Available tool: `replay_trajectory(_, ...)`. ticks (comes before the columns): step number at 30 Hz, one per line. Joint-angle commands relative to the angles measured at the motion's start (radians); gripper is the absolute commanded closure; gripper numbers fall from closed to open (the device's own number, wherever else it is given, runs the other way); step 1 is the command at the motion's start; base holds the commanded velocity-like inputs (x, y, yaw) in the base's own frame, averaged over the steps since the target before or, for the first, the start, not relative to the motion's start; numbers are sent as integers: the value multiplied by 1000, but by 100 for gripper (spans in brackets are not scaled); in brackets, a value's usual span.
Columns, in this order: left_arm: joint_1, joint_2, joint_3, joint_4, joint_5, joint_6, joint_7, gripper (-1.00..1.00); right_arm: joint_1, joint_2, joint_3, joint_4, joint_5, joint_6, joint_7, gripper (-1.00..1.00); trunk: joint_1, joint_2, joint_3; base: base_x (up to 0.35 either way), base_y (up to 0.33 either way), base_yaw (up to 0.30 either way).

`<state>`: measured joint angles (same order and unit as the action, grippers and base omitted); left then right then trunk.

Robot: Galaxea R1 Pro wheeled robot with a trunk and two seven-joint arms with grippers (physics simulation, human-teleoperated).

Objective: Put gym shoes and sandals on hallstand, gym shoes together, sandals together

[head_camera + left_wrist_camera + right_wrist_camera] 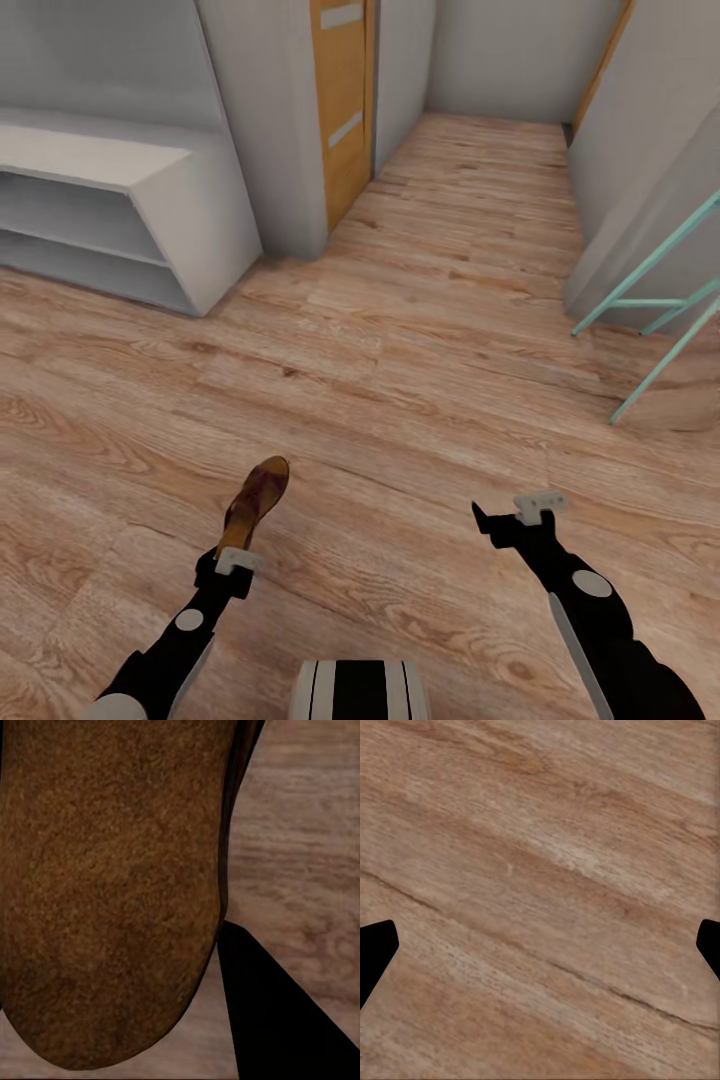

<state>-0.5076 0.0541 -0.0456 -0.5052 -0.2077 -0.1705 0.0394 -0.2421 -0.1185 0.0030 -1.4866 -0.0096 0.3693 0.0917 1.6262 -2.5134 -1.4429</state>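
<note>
One dark brown sandal (257,502) with a tan footbed hangs heel-first from my left gripper (240,548), which is shut on it above the corridor floor (400,380). In the left wrist view the sandal's sole (112,892) looms close beside one black finger (277,1012). My right gripper (508,522) hovers open over bare planks with nothing between its fingers, and its fingertips (375,952) stand wide apart in the right wrist view. The hallstand (150,190), a pale grey-white bench with two open tiers, stands at the far left. The gym shoes are out of view.
A wooden door (342,100) sits in the grey wall beyond the hallstand. The corridor runs on ahead between grey walls. A mint-green metal frame (650,300) leans at the right. Wood planks stretch between me and the hallstand.
</note>
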Motion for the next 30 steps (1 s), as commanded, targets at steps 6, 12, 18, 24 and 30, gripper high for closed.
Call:
replay_trajectory(6,7,0,27,1,30,-7,6,100,0,3,1,-1,0,4,1,-100,-3,1,23,0,0,0)
replay_trajectory(12,49,7,89,2,141,-99,6,100,0,3,0,0,2,2,-1,-100,-6,3,54,0,0,0)
replay_trajectory(18,80,10,114,-1,154,-115,5,100,2,3,0,5,4,-1,-1,-100,-8,4,87,0,0,0)
replay_trajectory(24,98,12,133,-13,157,-119,4,100,3,2,-25,14,5,-2,-2,-100,-11,5,119,0,0,0)
replay_trajectory(30,102,13,176,-31,157,-119,4,100,4,-1,-54,31,6,-4,-1,-100,-14,7,152,0,0,0)
